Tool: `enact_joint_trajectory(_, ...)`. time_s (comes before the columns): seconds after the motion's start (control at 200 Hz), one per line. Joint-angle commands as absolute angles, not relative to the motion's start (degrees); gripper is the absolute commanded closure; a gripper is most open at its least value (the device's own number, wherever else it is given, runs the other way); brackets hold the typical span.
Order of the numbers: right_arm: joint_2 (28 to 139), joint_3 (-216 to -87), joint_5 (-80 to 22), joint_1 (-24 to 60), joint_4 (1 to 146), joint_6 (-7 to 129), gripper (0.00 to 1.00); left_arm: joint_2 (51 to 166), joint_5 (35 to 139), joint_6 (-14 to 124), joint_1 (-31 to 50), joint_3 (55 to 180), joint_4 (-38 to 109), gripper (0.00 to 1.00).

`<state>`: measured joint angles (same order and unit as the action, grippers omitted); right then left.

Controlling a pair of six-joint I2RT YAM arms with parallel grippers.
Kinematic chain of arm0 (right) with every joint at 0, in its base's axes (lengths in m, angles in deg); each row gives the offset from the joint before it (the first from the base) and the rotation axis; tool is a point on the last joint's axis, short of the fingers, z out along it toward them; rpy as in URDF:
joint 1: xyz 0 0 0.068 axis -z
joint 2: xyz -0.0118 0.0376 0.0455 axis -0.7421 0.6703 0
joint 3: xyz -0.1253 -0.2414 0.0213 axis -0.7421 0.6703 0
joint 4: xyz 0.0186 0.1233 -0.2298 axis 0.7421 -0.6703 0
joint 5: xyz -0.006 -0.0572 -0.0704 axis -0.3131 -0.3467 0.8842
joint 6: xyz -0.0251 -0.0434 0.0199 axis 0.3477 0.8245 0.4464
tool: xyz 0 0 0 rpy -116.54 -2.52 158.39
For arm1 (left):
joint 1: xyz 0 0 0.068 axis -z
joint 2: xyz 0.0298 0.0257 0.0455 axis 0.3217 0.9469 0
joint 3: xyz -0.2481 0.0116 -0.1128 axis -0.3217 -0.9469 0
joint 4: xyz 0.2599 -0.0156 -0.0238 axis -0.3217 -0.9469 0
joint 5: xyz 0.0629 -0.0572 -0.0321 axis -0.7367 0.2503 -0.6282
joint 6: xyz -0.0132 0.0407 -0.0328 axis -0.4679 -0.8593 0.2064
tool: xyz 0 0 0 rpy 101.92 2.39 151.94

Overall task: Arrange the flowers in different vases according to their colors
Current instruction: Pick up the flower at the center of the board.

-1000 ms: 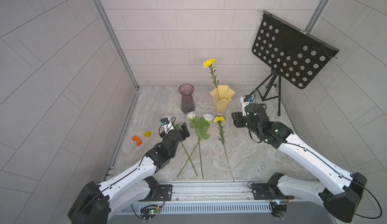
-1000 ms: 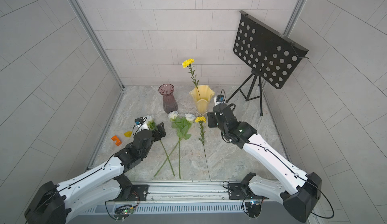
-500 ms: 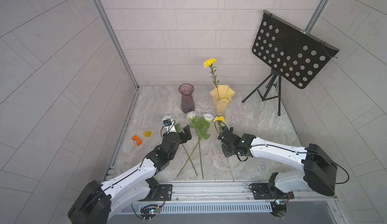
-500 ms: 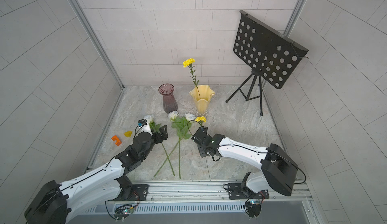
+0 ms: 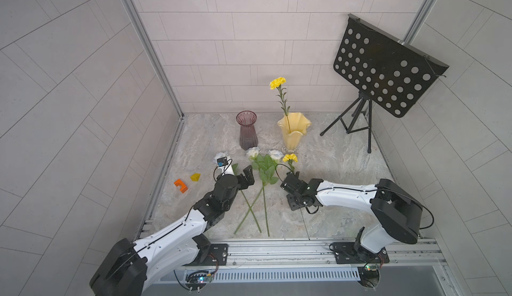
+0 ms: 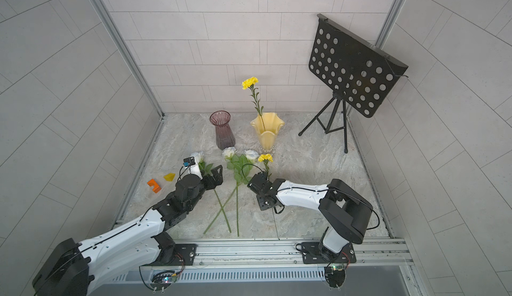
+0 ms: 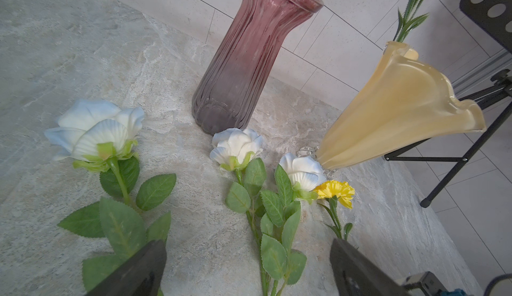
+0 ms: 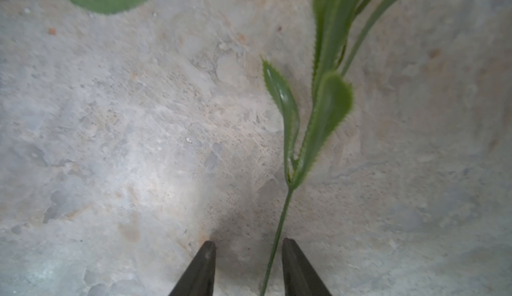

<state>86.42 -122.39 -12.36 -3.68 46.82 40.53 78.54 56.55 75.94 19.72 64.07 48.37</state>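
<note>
No readable text, brand, number or sign in any view. Only candidate: blue sticker (image 5: 221, 162) on the wrist camera (image 5: 225, 169) of the left arm, also in a top view (image 6: 188, 164), too small to read. Circuit boards (image 5: 200, 278) under the front rail show lit dots only, with no legible markings.

In a top view the left arm (image 5: 177, 233) stretches from its base toward 1 o'clock. The left hand (image 7: 246, 243) is held low, jaws spread wide. The right arm (image 5: 346, 197) folds at the elbow, its forearm lying toward 9 o'clock. The right hand (image 8: 248, 242) points down at the floor, jaws narrowly parted.
</note>
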Motion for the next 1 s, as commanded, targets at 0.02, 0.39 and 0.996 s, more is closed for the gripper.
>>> enact_joint_trajectory(0.02, 88.3, -122.4, -11.3, -2.7, 46.2, 40.9, 0.61, 77.8, 56.4, 74.8, 19.6, 65.2, 49.5, 0.00)
enact_joint_trajectory(0.39, 89.8, -121.7, -9.4, -0.9, 45.9, 41.3, 0.69, 78.2, 56.3, 74.6, 19.7, 65.2, 49.6, 0.00)
enact_joint_trajectory(0.996, 82.5, -125.5, -5.9, -2.1, 35.8, 42.5, 1.00, 82.5, 48.3, 80.4, 19.7, 70.7, 39.7, 0.00)
